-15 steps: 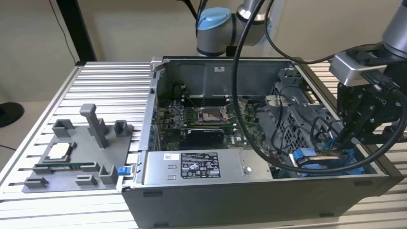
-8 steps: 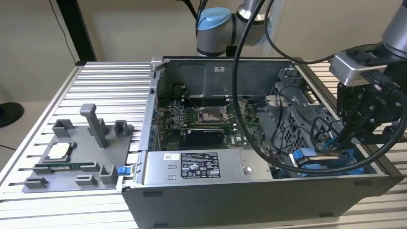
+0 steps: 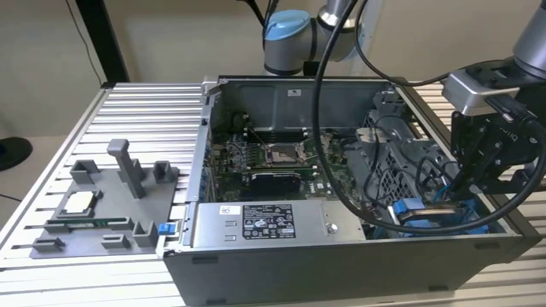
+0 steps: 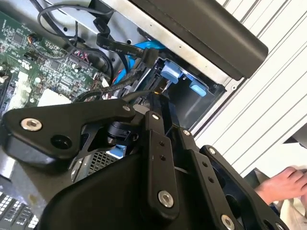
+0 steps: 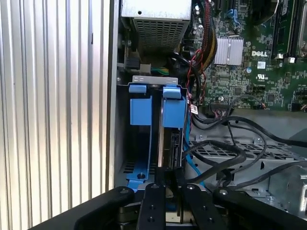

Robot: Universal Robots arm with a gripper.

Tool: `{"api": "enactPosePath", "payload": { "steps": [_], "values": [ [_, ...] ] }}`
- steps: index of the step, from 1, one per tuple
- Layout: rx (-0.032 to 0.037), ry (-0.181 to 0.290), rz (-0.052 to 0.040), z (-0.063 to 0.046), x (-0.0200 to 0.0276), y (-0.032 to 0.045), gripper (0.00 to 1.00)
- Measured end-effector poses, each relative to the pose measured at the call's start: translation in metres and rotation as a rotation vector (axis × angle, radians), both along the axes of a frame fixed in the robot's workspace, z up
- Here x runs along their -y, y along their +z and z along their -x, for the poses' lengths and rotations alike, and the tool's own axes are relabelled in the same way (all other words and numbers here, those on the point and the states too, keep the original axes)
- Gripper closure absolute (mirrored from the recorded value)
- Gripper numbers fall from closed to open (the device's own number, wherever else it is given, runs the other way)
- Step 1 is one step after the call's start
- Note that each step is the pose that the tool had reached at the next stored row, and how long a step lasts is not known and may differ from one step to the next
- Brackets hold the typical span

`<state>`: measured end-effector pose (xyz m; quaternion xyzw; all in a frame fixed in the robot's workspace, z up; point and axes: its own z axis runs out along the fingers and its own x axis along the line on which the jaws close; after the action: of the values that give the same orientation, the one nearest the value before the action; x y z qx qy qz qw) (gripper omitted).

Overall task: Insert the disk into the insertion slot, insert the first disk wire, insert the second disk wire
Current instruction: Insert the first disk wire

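The disk (image 3: 424,213), in its blue carrier, stands on edge in the insertion slot (image 3: 477,220) at the case's front corner on the exterior view's right. In the first wrist view the disk (image 5: 171,146) is a thin dark slab going down into the grey insertion slot (image 5: 123,143), just below two blue clips (image 5: 173,105). My gripper (image 3: 459,190) reaches down from above, its black fingers (image 5: 154,191) close together on the disk's near edge. In the second wrist view the gripper (image 4: 154,98) points at the blue clips (image 4: 171,74). Which wires belong to the disk I cannot tell.
Black cables (image 5: 225,153) and a thin blue cable (image 5: 192,167) lie right beside the slot. The grey labelled power-supply box (image 3: 256,222) and the motherboard (image 3: 273,163) fill the rest of the case. A grey fixture tray (image 3: 94,211) sits on the exterior view's left. A hand (image 4: 283,184) rests outside the case.
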<state>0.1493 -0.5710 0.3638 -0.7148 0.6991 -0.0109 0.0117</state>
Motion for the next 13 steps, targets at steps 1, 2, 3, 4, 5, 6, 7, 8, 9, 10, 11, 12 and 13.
{"api": "enactPosePath", "payload": {
  "steps": [1,2,3,4,5,6,7,8,9,10,11,12,13],
  "values": [
    [-0.0022,0.001,-0.0006,-0.0004,0.0000,-0.0007,1.00],
    [-0.0038,0.002,-0.0015,-0.0006,0.0000,-0.0013,1.00],
    [-0.0049,0.002,-0.0030,-0.0007,0.0001,-0.0020,1.00],
    [-0.0050,0.003,-0.0060,-0.0007,0.0001,-0.0025,1.00],
    [-0.0051,0.004,-0.0104,-0.0008,0.0000,-0.0031,1.00],
    [-0.0052,0.005,-0.0158,-0.0009,0.0000,-0.0037,1.00],
    [-0.0052,0.006,-0.0215,-0.0009,0.0000,-0.0043,1.00],
    [-0.0052,0.007,-0.0259,-0.0011,0.0000,-0.0050,1.00],
    [-0.0051,0.008,-0.0299,-0.0012,0.0000,-0.0058,1.00],
    [-0.0052,0.009,-0.0335,-0.0014,0.0000,-0.0067,1.00],
    [-0.0052,0.009,-0.0369,-0.0015,-0.0001,-0.0076,1.00],
    [-0.0052,0.010,-0.0401,-0.0017,0.0000,-0.0083,1.00],
    [-0.0051,0.011,-0.0435,-0.0019,0.0000,-0.0090,1.00]
  ]
}}
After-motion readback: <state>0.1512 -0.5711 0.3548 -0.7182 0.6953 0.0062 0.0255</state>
